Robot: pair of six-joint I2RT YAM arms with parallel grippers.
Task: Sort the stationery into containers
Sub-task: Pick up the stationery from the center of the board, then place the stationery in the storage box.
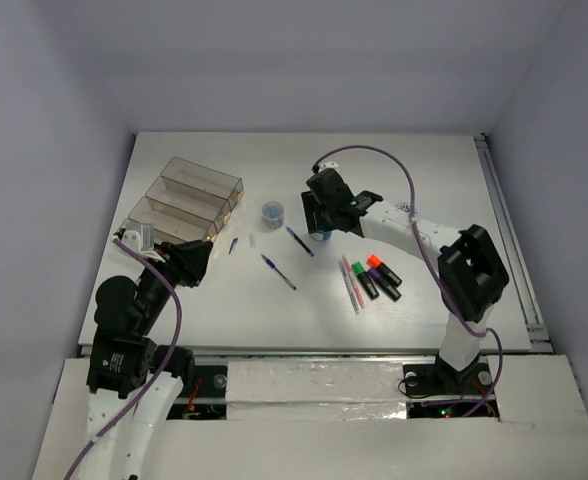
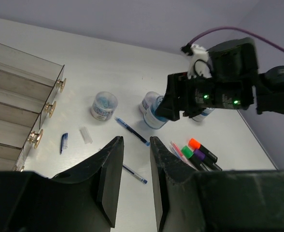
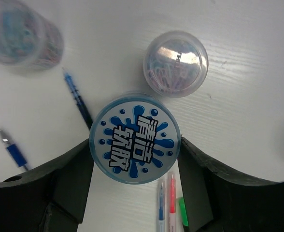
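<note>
A round blue-and-white tub (image 3: 135, 141) stands on the table, and my right gripper (image 3: 135, 146) is shut on it, one finger pressed against each side. A clear tub (image 3: 176, 64) stands just beyond it, and a third tub stands further left. Two blue pens (image 1: 299, 241) (image 1: 278, 271), a small blue cap (image 1: 233, 245) and a tiny white piece (image 1: 253, 240) lie mid-table. Pink and blue pens (image 1: 350, 285) lie beside the markers (image 1: 379, 277). The containers (image 1: 184, 205) sit at the far left. My left gripper (image 2: 135, 140) hovers near them, open by a narrow gap and holding nothing.
The white table ends at a metal rail (image 1: 509, 240) on the right. Grey walls enclose the back and both sides. A purple cable (image 1: 394, 165) loops over the right arm.
</note>
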